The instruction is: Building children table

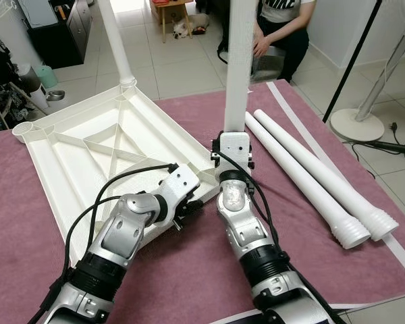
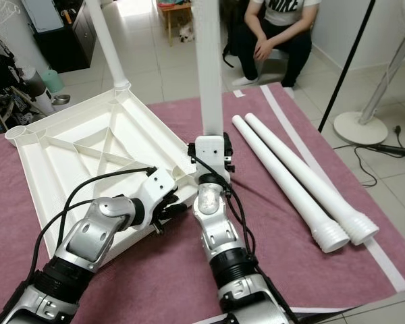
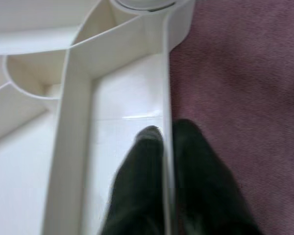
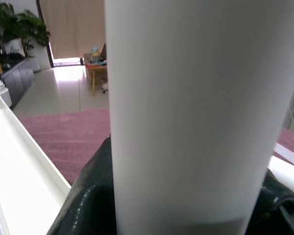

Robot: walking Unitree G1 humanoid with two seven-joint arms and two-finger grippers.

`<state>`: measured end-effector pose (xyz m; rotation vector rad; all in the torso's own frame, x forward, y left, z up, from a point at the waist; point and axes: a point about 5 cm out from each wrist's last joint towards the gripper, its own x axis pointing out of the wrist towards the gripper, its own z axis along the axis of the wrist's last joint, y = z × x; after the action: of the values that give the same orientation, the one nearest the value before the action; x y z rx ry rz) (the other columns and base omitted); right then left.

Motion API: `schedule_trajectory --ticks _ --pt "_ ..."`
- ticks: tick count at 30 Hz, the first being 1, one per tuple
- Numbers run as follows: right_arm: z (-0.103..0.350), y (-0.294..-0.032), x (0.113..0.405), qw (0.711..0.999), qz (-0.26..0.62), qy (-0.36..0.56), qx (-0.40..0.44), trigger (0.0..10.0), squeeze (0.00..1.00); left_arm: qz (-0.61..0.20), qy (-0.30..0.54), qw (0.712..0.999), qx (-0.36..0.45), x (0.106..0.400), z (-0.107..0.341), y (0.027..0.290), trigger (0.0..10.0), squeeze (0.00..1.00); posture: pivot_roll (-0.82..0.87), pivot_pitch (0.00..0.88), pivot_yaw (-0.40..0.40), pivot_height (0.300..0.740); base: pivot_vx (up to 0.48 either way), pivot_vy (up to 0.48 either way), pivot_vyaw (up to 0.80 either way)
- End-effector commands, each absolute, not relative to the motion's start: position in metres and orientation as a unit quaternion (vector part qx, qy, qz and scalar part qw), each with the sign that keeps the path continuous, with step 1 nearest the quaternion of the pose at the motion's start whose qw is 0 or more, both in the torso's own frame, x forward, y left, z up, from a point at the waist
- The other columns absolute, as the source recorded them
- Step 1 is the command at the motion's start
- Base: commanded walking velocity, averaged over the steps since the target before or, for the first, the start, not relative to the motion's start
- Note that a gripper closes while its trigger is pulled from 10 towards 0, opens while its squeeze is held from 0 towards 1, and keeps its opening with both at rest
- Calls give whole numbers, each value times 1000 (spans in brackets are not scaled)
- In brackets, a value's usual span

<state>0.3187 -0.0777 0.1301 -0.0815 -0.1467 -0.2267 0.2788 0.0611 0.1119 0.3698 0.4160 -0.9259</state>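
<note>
The white tabletop [image 1: 88,155] lies upside down on a maroon rug, ribs facing up. One white leg [image 1: 119,47] stands fitted in its far corner. My right gripper [image 4: 186,196] is shut on a second white leg [image 1: 237,67] and holds it upright at the tabletop's near right corner. Its black fingers [image 4: 88,196] wrap both sides of the tube. My left gripper [image 3: 167,142] is shut on the tabletop's thin rim [image 3: 166,88] just beside that corner, one finger inside the wall and one outside. Two loose legs [image 1: 304,179] lie side by side on the rug to the right.
A person [image 1: 283,27] sits on a low seat beyond the rug. A fan's base [image 1: 358,125] and a black slanted pole [image 1: 354,61] stand at the right. The tabletop's left corner socket [image 1: 25,129] holds nothing. A dark cabinet [image 1: 61,27] stands far left.
</note>
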Motion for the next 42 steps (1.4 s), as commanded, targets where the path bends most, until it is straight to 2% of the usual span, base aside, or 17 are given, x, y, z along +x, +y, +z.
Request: schedule_trajectory --ticks 1,11,12,13,14,18,19,20,21,31,32,42 --pt "65 -96 300 984 -157 79 -31 10000 0 -406 215 868 191 283 107 72 0 0 -16 0 143 740 0 0 0" --pt "67 -87 302 990 -115 78 -13 10000 0 -403 214 868 195 282 106 71 0 0 -21 0 143 740 0 0 0" --pt "68 -86 302 991 -112 73 -19 10000 90 -403 214 868 195 282 106 70 0 0 -21 0 143 740 0 0 0" --pt "69 -86 303 992 -106 70 -20 10000 957 -405 213 867 195 282 106 70 0 0 -21 0 143 740 0 0 0" --pt "70 -85 306 993 -98 64 -22 10000 1000 -406 212 867 195 283 106 70 0 0 -23 0 145 740 0 0 0" --pt "73 -83 309 995 -80 56 -17 10000 1000 -406 211 867 195 283 106 70 0 0 -23 0 146 740 0 0 0" --pt "75 -82 310 996 -70 52 -15 10000 910 -406 211 867 195 283 107 70 0 0 -23 0 146 740 0 0 0" --pt "75 -82 310 996 -70 52 -15 10000 910 -406 211 867 195 283 107 70 0 0 -23 0 146 740 0 0 0" --pt "77 -81 312 997 -55 50 -14 10000 0 -406 210 868 195 283 107 70 0 0 -23 0 146 740 0 0 0" --pt "91 -79 317 999 -12 5 -39 10000 0 -406 210 868 194 284 106 70 0 0 -27 0 146 740 0 0 0" --pt "92 -79 317 999 -12 -4 -43 0 0 -406 209 868 194 284 106 69 0 0 -27 0 146 740 0 0 0" --pt "96 -80 317 999 12 -24 -32 0 0 -403 209 869 194 284 106 70 0 0 -28 0 149 740 0 0 0"
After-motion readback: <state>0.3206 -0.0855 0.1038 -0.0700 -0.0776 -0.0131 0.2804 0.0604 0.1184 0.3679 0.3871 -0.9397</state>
